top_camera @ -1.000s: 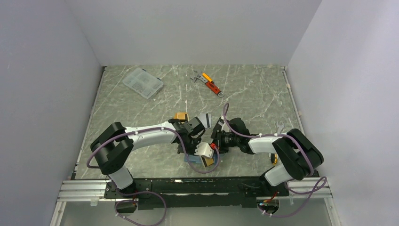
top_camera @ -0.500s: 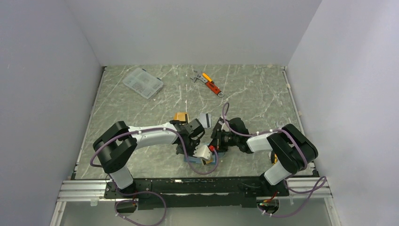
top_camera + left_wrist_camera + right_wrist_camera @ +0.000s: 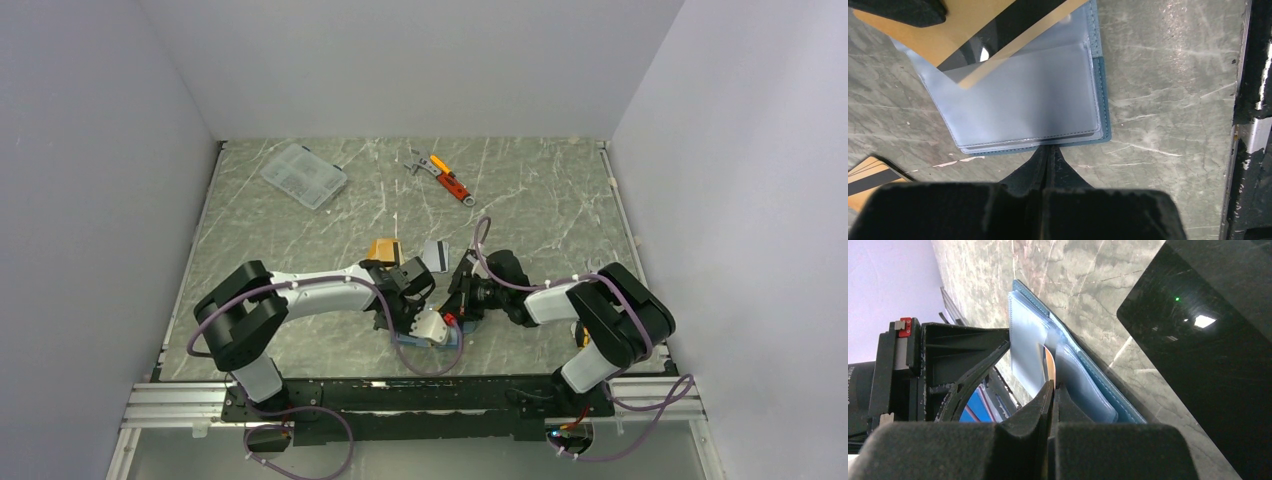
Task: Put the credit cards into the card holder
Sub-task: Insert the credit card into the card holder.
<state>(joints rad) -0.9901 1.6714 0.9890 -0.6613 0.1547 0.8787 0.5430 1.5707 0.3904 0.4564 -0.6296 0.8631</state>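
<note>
Card (image 3: 977, 17), perhaps deeper, in right pincer (image 3: 1052, 389)

The card holder (image 3: 1023, 100) lies spread flat near the middle of the surface's (image 3: 540, 200) near edge. One card (image 3: 983, 25) has a corner in its pocket and is pinched in the right claw (image 3: 1053, 390). The left claw (image 3: 1048, 157) meets the holder's edge. A second card (image 3: 384, 247) and a third card (image 3: 434, 253) lie just behind, toward the centre. A box (image 3: 304, 175) sits by the far-left corner, and a wrench (image 3: 450, 178) lies near the far edge's middle.
</note>
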